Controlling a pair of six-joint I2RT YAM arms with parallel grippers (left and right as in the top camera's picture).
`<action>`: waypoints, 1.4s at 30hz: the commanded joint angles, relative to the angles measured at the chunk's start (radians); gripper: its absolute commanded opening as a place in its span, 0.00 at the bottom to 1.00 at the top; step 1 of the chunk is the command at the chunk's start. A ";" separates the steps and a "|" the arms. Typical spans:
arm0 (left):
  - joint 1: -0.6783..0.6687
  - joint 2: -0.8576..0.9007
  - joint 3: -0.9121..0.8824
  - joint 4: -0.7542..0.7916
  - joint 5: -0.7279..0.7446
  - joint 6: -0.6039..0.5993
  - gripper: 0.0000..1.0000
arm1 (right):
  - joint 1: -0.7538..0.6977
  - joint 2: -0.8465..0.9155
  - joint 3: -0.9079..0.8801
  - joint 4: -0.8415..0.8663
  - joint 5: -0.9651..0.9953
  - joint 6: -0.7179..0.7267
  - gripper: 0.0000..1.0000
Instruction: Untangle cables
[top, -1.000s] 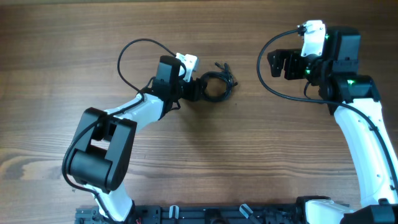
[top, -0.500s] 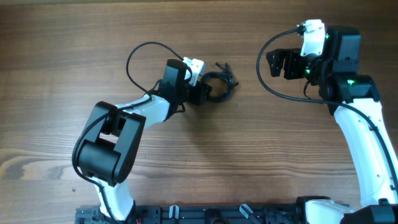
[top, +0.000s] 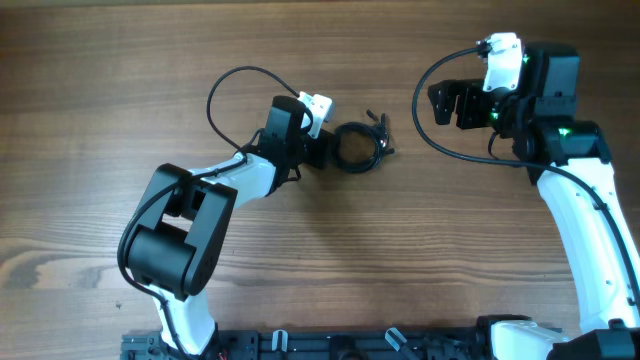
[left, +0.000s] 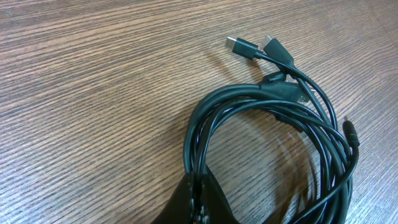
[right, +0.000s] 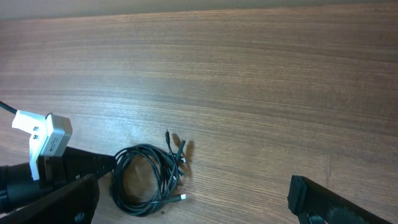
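While the wooden table (top: 90, 90) is carrying the whole scene, the right gripper (top: 443, 104) is hanging wide open well off to the side, and the left gripper (top: 326, 150) is clamping one edge of the coiled cables (top: 360, 148) mid-table

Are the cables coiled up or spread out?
Coiled. The cables lie in one tight loop on the table, plug tips bunched at one side; the left hand is shut on the loop's edge.
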 joint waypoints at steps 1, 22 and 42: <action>0.001 0.005 0.014 0.002 -0.023 0.005 0.04 | -0.002 0.012 0.003 -0.008 -0.020 -0.002 1.00; 0.082 -0.348 0.107 -0.240 -0.082 0.009 0.04 | 0.031 0.209 0.002 -0.060 -0.108 0.081 1.00; 0.082 -0.403 0.106 -0.313 -0.089 0.009 0.04 | 0.046 0.225 0.002 -0.035 0.063 0.259 1.00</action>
